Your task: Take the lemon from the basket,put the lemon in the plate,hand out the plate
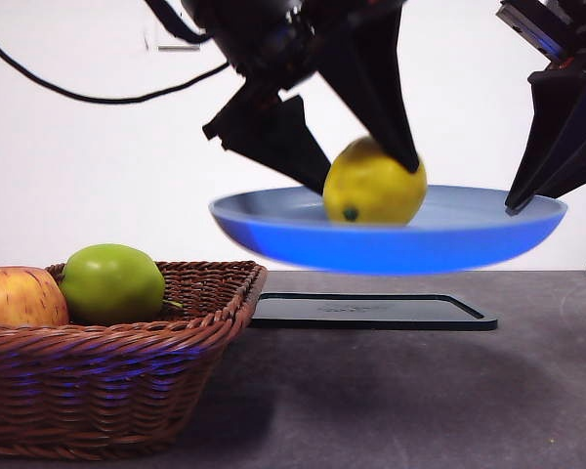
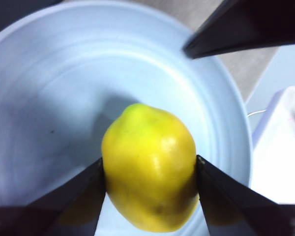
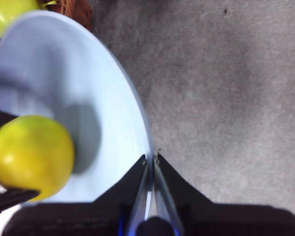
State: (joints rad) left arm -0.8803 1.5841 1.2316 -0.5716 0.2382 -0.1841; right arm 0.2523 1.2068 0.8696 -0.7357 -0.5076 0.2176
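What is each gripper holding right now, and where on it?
Left gripper clamps the lemon across its sides, over the plate. Right gripper pinches the plate's rim.

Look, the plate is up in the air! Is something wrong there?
Nothing is broken or spilled. The plate floats above the table only because the right hand pinches its rim. The left hand grips the lemon over the plate. Both apples sit in the basket.

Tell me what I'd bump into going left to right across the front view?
Red-yellow apple → green apple → lemon, pinched by the left hand over the plate → right hand gripping the plate's rim.
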